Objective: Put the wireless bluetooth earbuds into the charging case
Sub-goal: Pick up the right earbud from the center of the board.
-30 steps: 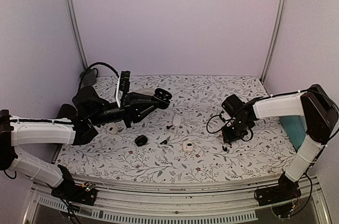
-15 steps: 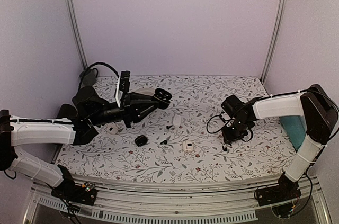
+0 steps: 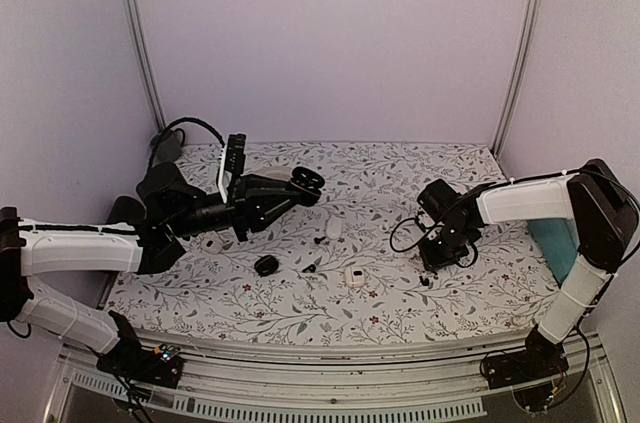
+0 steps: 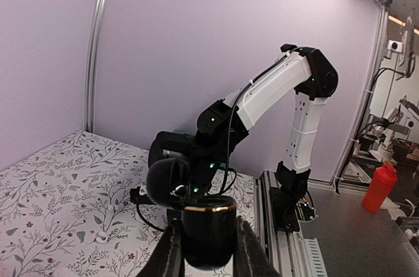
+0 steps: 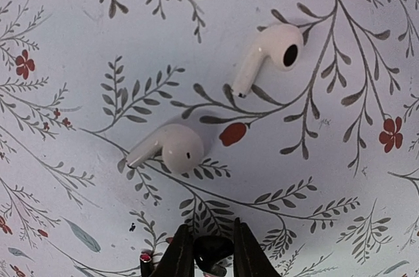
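Nothing is seated in the charging case (image 4: 208,238) yet, as far as the views show. Your left claw (image 4: 207,224) is clamped around that black case, lid open, holding it up off the bench (image 3: 400,173); your right claw (image 5: 209,249) sits low over the bench, pinched narrow on what looks like a glossy black earbud (image 5: 211,252); a pair of white earbuds (image 5: 163,149) lies just beyond its tips. Case and held earbud are well apart, so the carry and the insertion are both left to do.
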Robot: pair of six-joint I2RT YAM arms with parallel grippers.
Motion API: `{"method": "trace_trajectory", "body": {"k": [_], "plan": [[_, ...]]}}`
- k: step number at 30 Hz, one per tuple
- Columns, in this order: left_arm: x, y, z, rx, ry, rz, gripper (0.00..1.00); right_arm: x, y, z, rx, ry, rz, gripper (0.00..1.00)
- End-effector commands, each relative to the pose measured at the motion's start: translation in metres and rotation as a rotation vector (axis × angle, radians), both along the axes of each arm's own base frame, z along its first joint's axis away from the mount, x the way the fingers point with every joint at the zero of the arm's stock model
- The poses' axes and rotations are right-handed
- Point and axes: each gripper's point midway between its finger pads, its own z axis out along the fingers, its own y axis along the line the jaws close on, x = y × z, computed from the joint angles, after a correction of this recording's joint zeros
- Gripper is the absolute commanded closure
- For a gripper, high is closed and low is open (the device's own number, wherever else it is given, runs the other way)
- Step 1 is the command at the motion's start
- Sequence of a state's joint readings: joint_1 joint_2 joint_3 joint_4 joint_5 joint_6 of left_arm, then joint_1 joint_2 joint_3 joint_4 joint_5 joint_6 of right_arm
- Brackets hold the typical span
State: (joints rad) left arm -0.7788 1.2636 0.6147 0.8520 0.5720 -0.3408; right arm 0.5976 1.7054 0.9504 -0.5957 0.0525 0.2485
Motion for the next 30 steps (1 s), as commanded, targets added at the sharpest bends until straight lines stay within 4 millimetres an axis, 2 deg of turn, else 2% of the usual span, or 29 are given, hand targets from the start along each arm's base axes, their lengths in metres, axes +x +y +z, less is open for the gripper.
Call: {"method": "trace_trajectory", "body": {"k": [1,2,3,10,19,24,30], "plan": [[0.003,0.000,0.011,-0.026,-0.026,-0.003,1.00,-0.020,-0.003,-0.016,-0.023,0.095,0.003,0.80],[0.003,0.000,0.011,-0.026,-0.024,-0.002,1.00,-0.019,-0.001,-0.015,-0.010,0.090,0.002,0.80],[0.002,0.000,0.011,-0.026,-0.025,-0.002,1.00,-0.018,0.002,-0.013,0.005,0.084,0.003,0.84],[0.004,0.002,0.006,-0.022,-0.014,0.014,1.00,0.000,0.023,0.004,0.110,0.014,-0.004,0.86],[0.014,0.008,-0.004,-0.029,0.036,0.013,1.00,0.033,0.052,0.044,0.256,-0.144,-0.002,0.87],[0.023,0.009,-0.013,-0.035,0.087,0.000,1.00,0.050,0.072,0.082,0.363,-0.238,0.032,0.87],[0.032,0.008,-0.020,-0.037,0.125,-0.007,1.00,0.059,0.097,0.146,0.535,-0.354,0.103,0.85]]}}
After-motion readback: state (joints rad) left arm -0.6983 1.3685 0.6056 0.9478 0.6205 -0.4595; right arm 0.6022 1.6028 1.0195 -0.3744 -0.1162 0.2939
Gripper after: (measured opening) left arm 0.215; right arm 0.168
